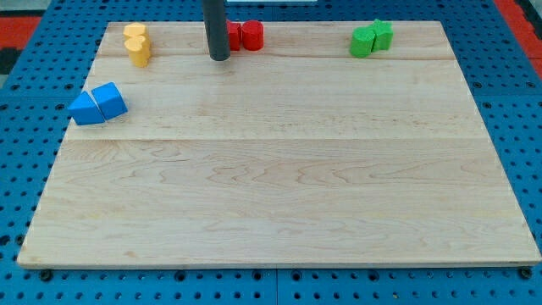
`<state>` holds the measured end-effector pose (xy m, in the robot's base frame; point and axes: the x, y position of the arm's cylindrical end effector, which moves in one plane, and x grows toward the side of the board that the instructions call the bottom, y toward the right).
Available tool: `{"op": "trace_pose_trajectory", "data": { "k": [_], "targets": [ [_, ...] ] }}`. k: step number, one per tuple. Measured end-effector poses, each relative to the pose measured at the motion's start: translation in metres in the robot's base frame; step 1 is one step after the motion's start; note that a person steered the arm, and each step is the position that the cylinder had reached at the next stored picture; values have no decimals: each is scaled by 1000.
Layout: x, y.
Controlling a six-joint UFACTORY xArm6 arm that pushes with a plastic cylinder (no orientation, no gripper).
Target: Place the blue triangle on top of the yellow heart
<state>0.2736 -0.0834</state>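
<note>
Eight small blocks sit in four pairs on the wooden tabletop (279, 186). My tip (219, 58) rests near the view's top, just left of two red blocks (246, 36), one partly hidden behind the rod. There is no gripper on this rod, so nothing is grasped. The blue triangle (85, 109) lies at the view's left edge, touching a blue cube-like block (110, 99). The yellow heart (139, 50) is above them, touching another yellow block (134, 33). Two green blocks (371, 38) sit at top right.

Wooden board (279, 195) carries blue (98, 103), yellow (136, 43), red (251, 35), green blocks (371, 38).
</note>
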Motion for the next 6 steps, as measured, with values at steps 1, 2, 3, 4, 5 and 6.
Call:
{"op": "trace_pose_trajectory", "data": {
  "k": [1, 2, 3, 4, 5, 6],
  "targets": [
    [2, -43],
    [0, -98],
    [-47, -100],
    [-82, -96],
    [-81, -69],
    [-64, -59]
  ]
}}
